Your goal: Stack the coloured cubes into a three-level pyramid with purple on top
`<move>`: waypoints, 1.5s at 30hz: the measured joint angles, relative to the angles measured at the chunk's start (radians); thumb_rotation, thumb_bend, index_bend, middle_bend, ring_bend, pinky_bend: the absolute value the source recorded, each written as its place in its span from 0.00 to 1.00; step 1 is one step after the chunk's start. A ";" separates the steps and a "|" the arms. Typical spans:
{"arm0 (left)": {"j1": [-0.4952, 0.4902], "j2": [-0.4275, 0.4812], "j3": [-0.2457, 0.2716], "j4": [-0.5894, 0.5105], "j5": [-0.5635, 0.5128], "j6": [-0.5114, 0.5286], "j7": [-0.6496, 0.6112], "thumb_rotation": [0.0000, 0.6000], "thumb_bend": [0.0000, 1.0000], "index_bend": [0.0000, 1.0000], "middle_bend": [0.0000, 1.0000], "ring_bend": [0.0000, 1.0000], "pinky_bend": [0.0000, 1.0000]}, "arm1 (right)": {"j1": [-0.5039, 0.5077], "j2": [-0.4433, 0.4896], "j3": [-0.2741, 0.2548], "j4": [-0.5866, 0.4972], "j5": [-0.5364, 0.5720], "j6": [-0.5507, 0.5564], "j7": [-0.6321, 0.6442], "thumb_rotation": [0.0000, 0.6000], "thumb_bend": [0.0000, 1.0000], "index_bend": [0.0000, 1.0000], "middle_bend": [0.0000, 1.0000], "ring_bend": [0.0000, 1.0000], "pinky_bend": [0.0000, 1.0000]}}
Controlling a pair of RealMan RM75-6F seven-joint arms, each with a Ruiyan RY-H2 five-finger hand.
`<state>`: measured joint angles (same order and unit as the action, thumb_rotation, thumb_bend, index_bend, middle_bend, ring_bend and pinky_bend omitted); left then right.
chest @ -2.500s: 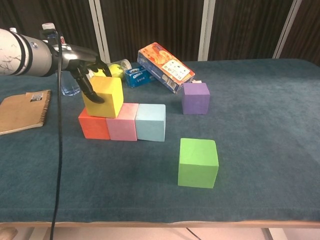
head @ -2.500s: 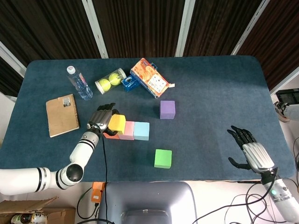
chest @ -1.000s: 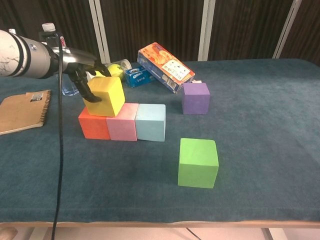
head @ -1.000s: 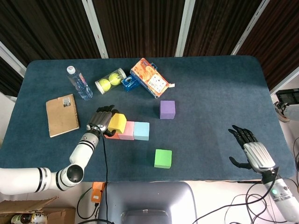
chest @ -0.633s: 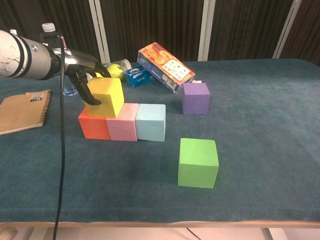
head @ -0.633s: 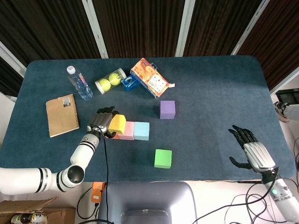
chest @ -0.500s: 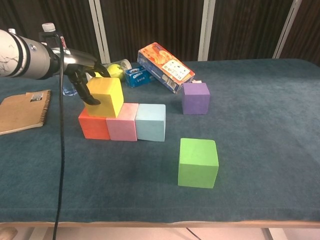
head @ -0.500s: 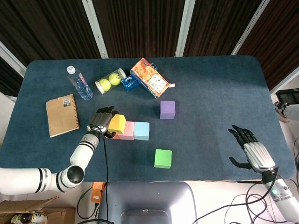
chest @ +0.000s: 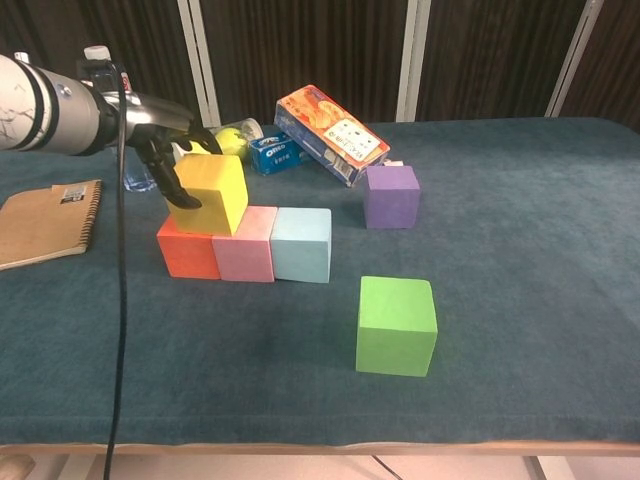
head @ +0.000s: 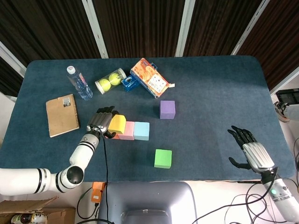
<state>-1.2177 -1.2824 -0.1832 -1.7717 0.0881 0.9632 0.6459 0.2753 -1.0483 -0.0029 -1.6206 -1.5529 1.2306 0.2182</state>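
Note:
An orange cube (chest: 187,250), a pink cube (chest: 246,257) and a light blue cube (chest: 301,245) stand side by side in a row. A yellow cube (chest: 210,193) sits on top, across the orange and pink ones, and my left hand (chest: 165,153) is loosened around it from its left. In the head view the left hand (head: 100,120) covers the orange cube next to the yellow cube (head: 117,123). The purple cube (chest: 390,196) stands alone behind the row, the green cube (chest: 396,325) alone in front. My right hand (head: 248,151) hovers open at the table's right front edge.
A notebook (head: 62,115) lies left of the row. Along the back stand a water bottle (head: 79,83), a tube of tennis balls (head: 110,80), a small blue pack (head: 129,84) and an orange snack box (head: 150,78).
The yellow cube still sits on the orange and pink cubes. My left hand has loosened around it. The right hand has hardly moved.

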 measured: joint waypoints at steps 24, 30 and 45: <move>0.012 0.006 -0.007 0.006 0.029 -0.030 -0.032 0.83 0.26 0.32 0.05 0.00 0.07 | -0.001 0.002 -0.002 0.000 -0.004 0.002 0.002 1.00 0.24 0.00 0.00 0.00 0.00; 0.022 0.005 -0.006 0.013 0.090 -0.043 -0.050 0.84 0.29 0.32 0.05 0.00 0.07 | -0.003 0.004 -0.003 0.001 -0.003 0.003 0.004 1.00 0.24 0.00 0.00 0.00 0.00; 0.060 0.014 0.027 0.047 0.247 -0.085 -0.097 0.83 0.36 0.33 0.05 0.00 0.07 | -0.003 0.003 -0.003 0.000 -0.001 0.001 -0.002 1.00 0.24 0.00 0.00 0.00 0.00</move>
<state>-1.1577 -1.2684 -0.1564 -1.7247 0.3349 0.8778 0.5490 0.2724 -1.0458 -0.0058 -1.6207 -1.5541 1.2315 0.2164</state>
